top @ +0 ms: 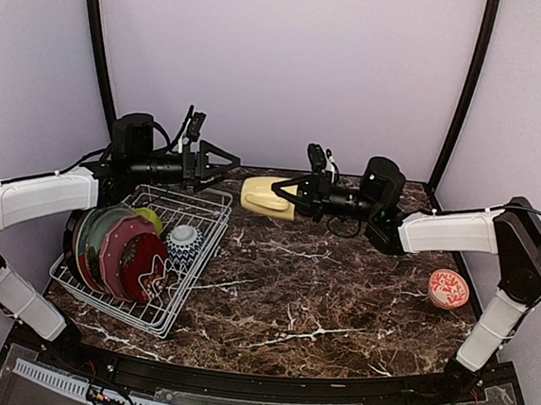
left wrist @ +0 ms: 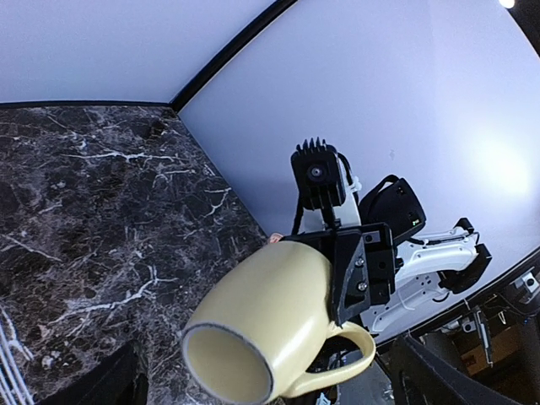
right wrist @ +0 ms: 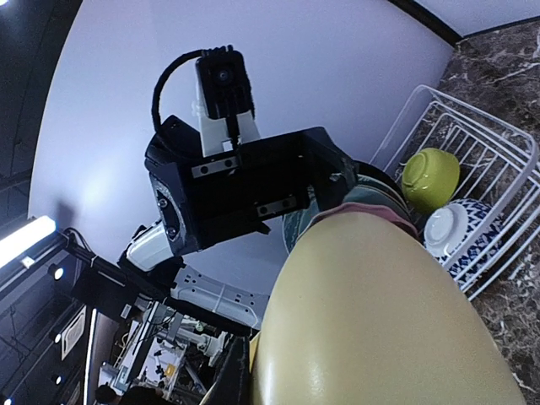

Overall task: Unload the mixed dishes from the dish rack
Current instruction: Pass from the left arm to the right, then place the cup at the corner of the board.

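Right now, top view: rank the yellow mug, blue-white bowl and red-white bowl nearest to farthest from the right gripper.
From the right gripper:
1. yellow mug: clamped in that gripper, held up at the back centre.
2. blue-white bowl: in the dish rack, on the left side.
3. red-white bowl: on the table, far right, near the right arm.

One dish rack (top: 194,264), five plates (top: 131,257), three bowls (top: 183,244) and one pale yellow mug (top: 266,197).
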{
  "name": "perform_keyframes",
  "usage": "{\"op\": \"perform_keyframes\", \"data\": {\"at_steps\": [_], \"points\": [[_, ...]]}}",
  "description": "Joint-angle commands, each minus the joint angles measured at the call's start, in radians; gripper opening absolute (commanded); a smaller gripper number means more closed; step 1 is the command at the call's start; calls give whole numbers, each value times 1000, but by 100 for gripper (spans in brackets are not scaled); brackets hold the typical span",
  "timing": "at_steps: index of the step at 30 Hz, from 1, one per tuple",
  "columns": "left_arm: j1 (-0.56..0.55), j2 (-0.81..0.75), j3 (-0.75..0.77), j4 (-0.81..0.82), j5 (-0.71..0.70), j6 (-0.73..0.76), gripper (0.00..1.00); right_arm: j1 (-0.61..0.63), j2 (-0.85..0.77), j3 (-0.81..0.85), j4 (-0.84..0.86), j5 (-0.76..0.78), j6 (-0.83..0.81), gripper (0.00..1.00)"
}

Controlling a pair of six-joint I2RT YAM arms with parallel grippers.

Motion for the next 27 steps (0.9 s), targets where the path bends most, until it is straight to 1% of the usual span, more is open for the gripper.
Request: {"op": "perform_keyframes", "data": {"at_steps": [1, 2, 3, 4, 5, 6, 7, 8, 10, 13, 15, 18, 20, 23, 27], "points": [[42, -68, 85, -278, -78, 233, 99, -34, -150, -35, -143, 50, -169, 0], [57, -80, 106, -310, -108, 256, 99, -41, -178, -39, -238, 81, -211, 0], [63, -95, 116, -397, -178, 306, 99, -46, -202, -27, -360, 124, -268, 0], [72, -104, 139, -432, -213, 334, 99, -49, -224, 0, -512, 185, -327, 0], [73, -117, 152, -497, -280, 386, 99, -50, -235, 49, -704, 276, -396, 0], [75, -124, 181, -554, -309, 414, 99, -49, -235, 102, -964, 376, -446, 0], [75, -135, 208, -575, -364, 463, 99, -49, -224, 161, -1143, 501, -470, 0], [75, -142, 218, -610, -387, 483, 99, -50, -197, 212, -1312, 628, -467, 0], [75, -158, 236, -630, -457, 534, 99, -52, -153, 295, -1583, 867, -399, 0], [75, -182, 222, -627, -525, 591, 99, -54, -103, 386, -1848, 1074, -321, 0], [75, -190, 203, -618, -537, 607, 99, -55, -89, 436, -1961, 1157, -224, 0], [75, -195, 162, -592, -532, 614, 99, -78, -93, 476, -1995, 1181, -181, 0], [75, -194, 147, -587, -522, 614, 99, -129, -91, 492, -2001, 1134, -176, 0], [75, -197, 131, -586, -509, 614, 99, -238, -82, 498, -2011, 1025, -170, 0], [75, -215, 113, -585, -499, 619, 99, -354, -68, 495, -2007, 985, -146, 0]]}}
